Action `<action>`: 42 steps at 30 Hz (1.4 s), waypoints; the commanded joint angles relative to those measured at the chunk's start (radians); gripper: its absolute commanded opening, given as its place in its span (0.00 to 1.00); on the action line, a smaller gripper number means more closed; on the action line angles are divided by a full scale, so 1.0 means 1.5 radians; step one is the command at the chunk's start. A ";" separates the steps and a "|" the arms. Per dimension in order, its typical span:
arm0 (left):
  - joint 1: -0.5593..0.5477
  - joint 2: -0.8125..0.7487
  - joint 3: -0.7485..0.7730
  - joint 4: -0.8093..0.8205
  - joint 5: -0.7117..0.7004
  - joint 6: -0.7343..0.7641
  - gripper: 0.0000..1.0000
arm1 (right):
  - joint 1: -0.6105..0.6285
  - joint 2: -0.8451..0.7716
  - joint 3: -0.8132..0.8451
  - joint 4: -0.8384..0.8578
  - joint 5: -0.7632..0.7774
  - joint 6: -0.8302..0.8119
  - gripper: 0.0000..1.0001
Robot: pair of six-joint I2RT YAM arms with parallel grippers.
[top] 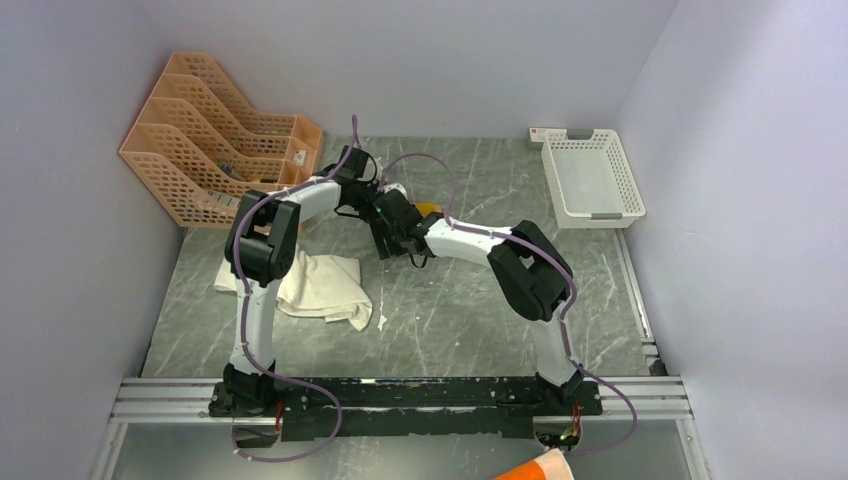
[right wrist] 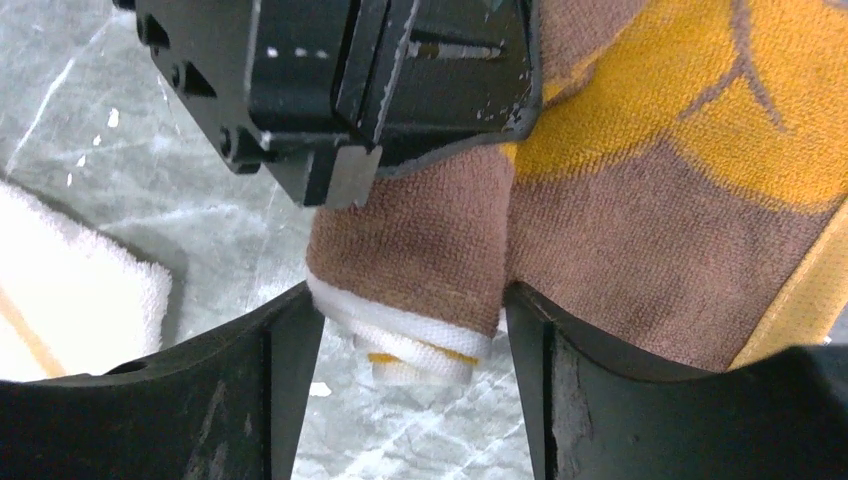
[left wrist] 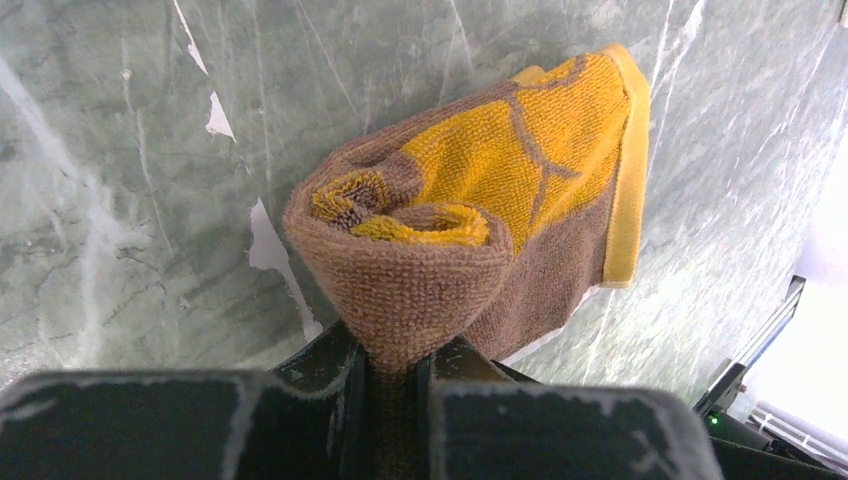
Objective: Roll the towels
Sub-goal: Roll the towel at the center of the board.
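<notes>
The brown towel (left wrist: 480, 200), tan with yellow patches and a yellow edge, lies partly rolled on the grey marbled table (left wrist: 120, 180). In the top view only a yellow bit of the brown towel (top: 428, 208) shows behind the wrists. My left gripper (left wrist: 395, 365) is shut on the roll's far part, pinching the cloth. My right gripper (right wrist: 408, 340) spans the near end of the roll (right wrist: 420, 250), a finger touching each side, just below the left gripper (right wrist: 350, 170). The cream-white towel (top: 320, 288) lies crumpled at the front left, and its corner (right wrist: 70, 290) shows in the right wrist view.
An orange perforated file rack (top: 215, 140) stands at the back left. A white perforated basket (top: 590, 178) sits at the back right. Walls close the table in on three sides. Both arms meet over the table's middle back.
</notes>
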 commanded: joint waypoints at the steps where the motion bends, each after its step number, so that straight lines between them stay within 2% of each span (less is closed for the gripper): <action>1: -0.003 0.035 0.001 -0.018 0.009 -0.001 0.07 | 0.004 0.020 0.027 0.038 0.055 0.011 0.65; 5: -0.003 0.041 -0.004 -0.008 0.022 -0.013 0.07 | 0.007 0.031 0.036 0.046 0.069 0.016 0.61; 7: -0.002 0.043 -0.008 -0.001 0.029 -0.021 0.07 | 0.009 0.036 0.039 0.047 0.075 0.020 0.53; 11: -0.002 0.038 -0.020 0.019 0.038 -0.038 0.07 | 0.008 0.044 0.038 0.052 0.074 0.028 0.07; 12: -0.001 0.034 -0.024 0.024 0.035 -0.044 0.07 | 0.007 0.044 0.037 0.053 0.075 0.029 0.00; 13: 0.001 0.028 -0.030 0.032 0.033 -0.050 0.08 | 0.008 0.042 0.030 0.058 0.072 0.032 0.00; 14: 0.005 0.020 -0.038 0.042 0.033 -0.059 0.14 | 0.006 0.039 0.020 0.067 0.063 0.034 0.00; 16: 0.018 0.000 -0.063 0.068 0.040 -0.075 0.43 | -0.005 0.020 -0.018 0.109 0.012 0.040 0.00; 17: 0.026 -0.013 -0.077 0.084 0.042 -0.084 0.78 | -0.014 0.002 -0.043 0.143 -0.025 0.046 0.00; 18: 0.036 -0.028 -0.091 0.101 0.042 -0.093 0.98 | -0.024 -0.013 -0.073 0.177 -0.068 0.052 0.00; 25: 0.086 -0.125 -0.186 0.193 0.039 -0.148 0.99 | -0.074 -0.066 -0.182 0.344 -0.332 0.079 0.00; 30: 0.089 -0.155 -0.223 0.237 0.049 -0.146 0.99 | -0.151 -0.045 -0.274 0.583 -0.545 0.250 0.00; 35: 0.084 -0.157 -0.263 0.283 0.065 -0.161 0.99 | -0.178 0.013 -0.308 0.722 -0.619 0.377 0.00; 42: 0.058 -0.133 -0.265 0.311 0.079 -0.163 0.88 | -0.180 0.054 -0.303 0.777 -0.648 0.428 0.00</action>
